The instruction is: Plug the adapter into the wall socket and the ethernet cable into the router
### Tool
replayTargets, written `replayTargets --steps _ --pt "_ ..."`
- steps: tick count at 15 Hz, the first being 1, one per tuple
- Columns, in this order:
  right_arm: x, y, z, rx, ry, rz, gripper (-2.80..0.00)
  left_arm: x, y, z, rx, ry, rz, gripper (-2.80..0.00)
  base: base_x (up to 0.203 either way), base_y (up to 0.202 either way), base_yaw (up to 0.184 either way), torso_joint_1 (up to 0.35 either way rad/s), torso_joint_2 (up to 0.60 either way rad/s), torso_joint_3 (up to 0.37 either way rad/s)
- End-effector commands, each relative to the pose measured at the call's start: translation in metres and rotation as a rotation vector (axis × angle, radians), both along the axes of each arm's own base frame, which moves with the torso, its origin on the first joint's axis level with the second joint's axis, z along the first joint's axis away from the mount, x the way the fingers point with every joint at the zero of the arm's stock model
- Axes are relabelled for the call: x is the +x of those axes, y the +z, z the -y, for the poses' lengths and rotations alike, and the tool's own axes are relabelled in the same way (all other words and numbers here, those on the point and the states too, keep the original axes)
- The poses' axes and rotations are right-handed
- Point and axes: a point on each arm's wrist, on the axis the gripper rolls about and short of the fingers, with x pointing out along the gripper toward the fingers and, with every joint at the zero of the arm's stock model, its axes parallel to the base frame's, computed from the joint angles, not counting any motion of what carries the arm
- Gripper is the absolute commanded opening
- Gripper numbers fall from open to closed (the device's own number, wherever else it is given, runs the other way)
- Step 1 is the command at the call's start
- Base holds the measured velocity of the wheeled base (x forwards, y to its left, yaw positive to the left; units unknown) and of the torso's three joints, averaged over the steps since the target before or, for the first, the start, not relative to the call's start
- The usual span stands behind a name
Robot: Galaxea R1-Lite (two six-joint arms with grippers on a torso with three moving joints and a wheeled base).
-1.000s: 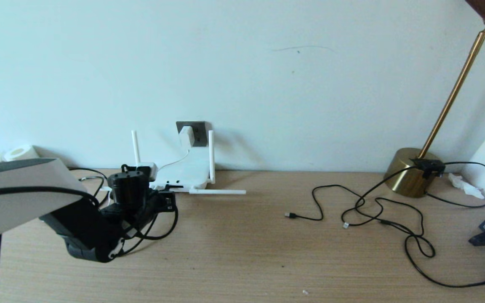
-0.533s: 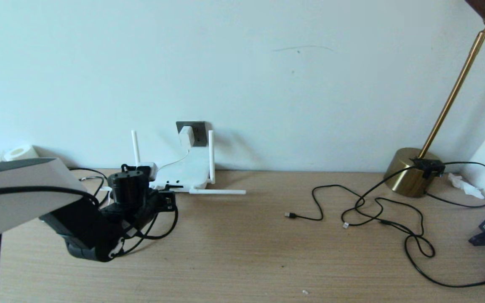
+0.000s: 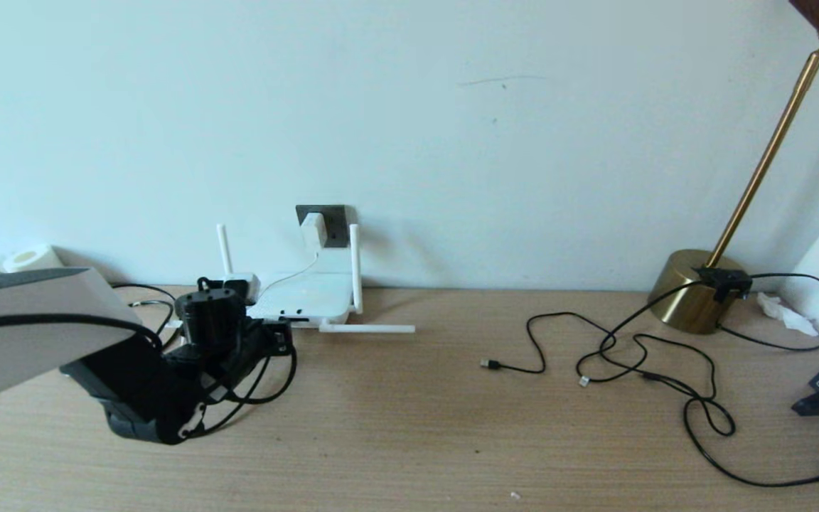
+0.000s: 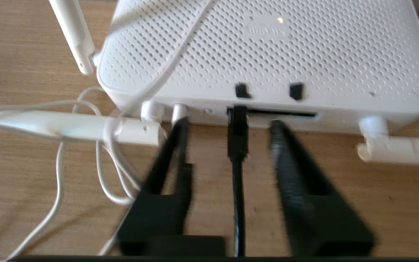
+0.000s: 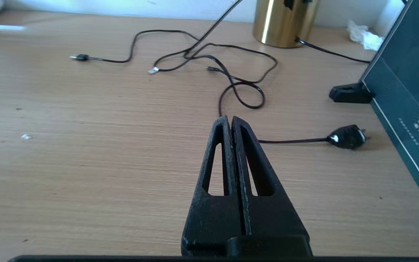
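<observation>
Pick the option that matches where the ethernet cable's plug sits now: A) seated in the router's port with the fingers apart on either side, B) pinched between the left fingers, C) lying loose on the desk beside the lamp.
A: in the left wrist view the ethernet cable plug sits in the router port, and the left gripper fingers stand apart, clear of it.

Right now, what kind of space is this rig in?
Probably a home or office desk against a wall: a wooden desk, a brass lamp at the back right, a white router below a wall socket, and loose black cables.
</observation>
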Motion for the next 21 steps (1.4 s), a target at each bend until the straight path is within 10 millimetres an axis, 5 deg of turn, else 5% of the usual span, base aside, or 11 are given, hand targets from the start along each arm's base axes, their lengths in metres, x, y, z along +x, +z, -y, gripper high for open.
replayTargets --steps 1,13,18,19,21 --pt "0.0 0.0 0.0 0.0 0.0 -0.002 -2.8 -0.002 0.002 0.0 0.0 0.001 0.002 0.0 0.0 0.0 0.0 0.0 0.0 0.0" --pt "0.0 0.0 0.0 0.0 0.0 -0.002 -2.8 -0.03 0.004 0.003 0.018 -0.028 0.001 0.0 0.0 0.0 0.0 0.0 0.0 0.0" --pt "0.0 0.0 0.0 0.003 0.0 -0.002 -2.8 -0.066 0.034 0.019 0.006 -0.097 0.058 0.0 0.0 0.0 0.0 0.0 0.0 0.0" --pt "0.0 0.0 0.0 0.001 0.0 -0.004 -2.8 -0.073 0.04 0.019 0.003 -0.101 0.071 -2.8 0.0 0.0 0.0 0.0 0.0 0.0" --pt "0.0 0.0 0.0 0.001 0.0 -0.004 -2.8 -0.086 0.056 0.018 -0.003 -0.091 0.114 -2.8 0.0 0.0 0.0 0.0 0.0 0.0"
